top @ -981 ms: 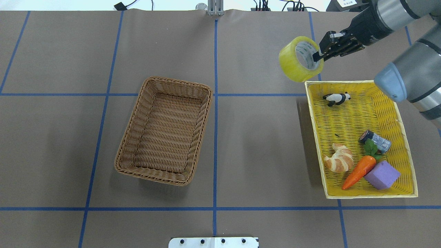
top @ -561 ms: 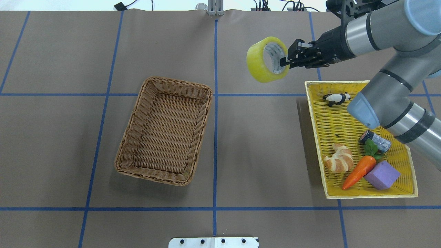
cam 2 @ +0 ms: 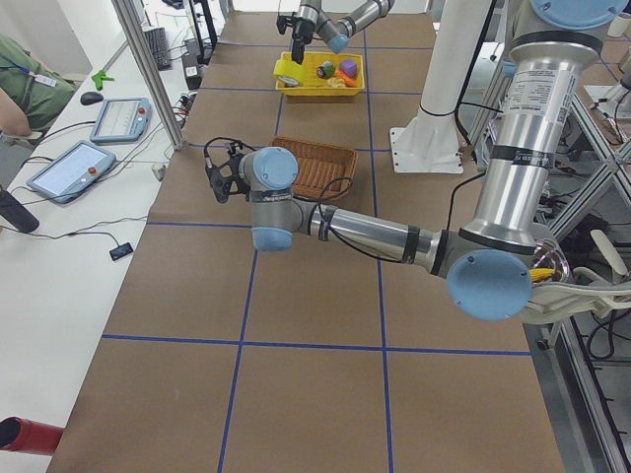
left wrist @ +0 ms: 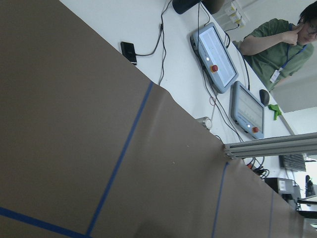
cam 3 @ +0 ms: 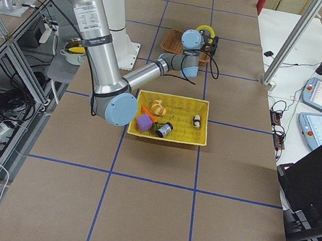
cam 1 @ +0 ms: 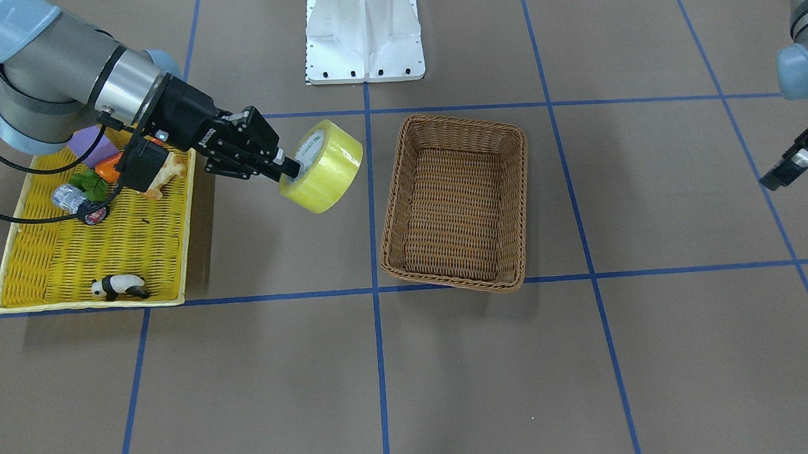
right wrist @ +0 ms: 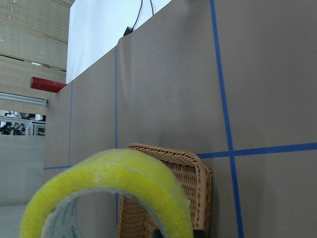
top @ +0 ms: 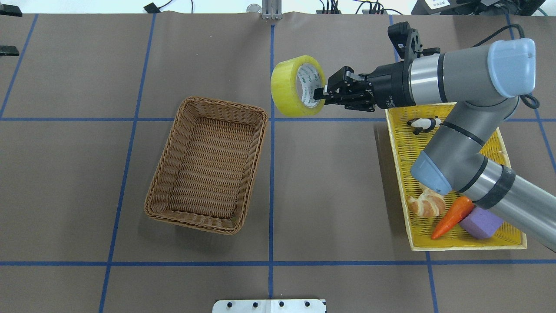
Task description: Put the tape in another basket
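Observation:
The tape (top: pixel 289 87), a wide yellow roll with a whitish core, hangs in the air in my right gripper (top: pixel 320 92). The gripper is shut on the roll's wall, with one finger inside the core. The tape is just right of the far right corner of the brown wicker basket (top: pixel 222 104), above table level and not over it. The front-facing view shows the tape (cam 1: pixel 328 164) left of the empty basket (cam 1: pixel 464 122). The right wrist view shows the tape (right wrist: pixel 124 171) close up, with the basket (right wrist: pixel 183 168) below. My left gripper (top: pixel 13 31) is at the overhead view's far left edge; two black fingertips show apart.
The shallow yellow tray (top: pixel 512 241) on the right holds a panda figure (top: pixel 425 124), a croissant (top: pixel 428 206), a carrot (top: pixel 451 217), a purple block (top: pixel 480 224) and a silver cylinder (cam 1: pixel 74 198). My right forearm passes over the tray. The white robot base (cam 1: pixel 364 40) stands at the near edge.
My right arm has carried the tape leftward, from beside the yellow tray to near the brown basket's far right corner. My left gripper's fingertips have come into view at the left edge.

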